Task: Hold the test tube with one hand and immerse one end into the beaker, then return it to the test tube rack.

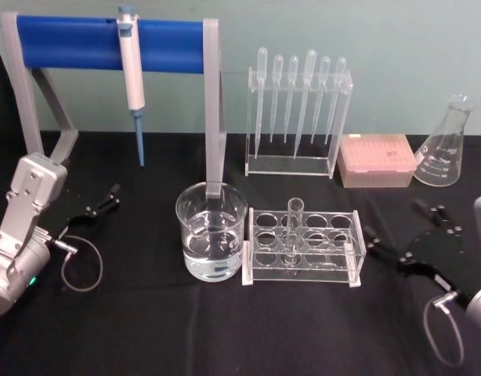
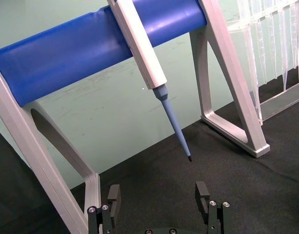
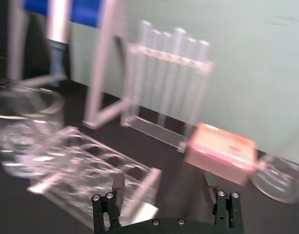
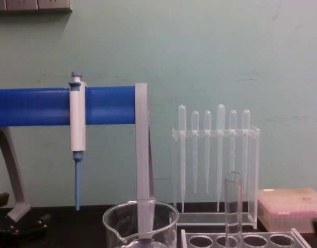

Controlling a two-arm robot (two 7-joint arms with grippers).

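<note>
Test tube upright in rack (beside beaker); both grippers' jaws released.

Test tube: clear glass, open rim up, standing upright in a hole of a clear plastic rack, second from the left in the front row. Nothing grips it. Beaker: wide clear glass, upright on the black table, just left of the rack, partly filled with clear liquid.

No legible text or labels
</note>
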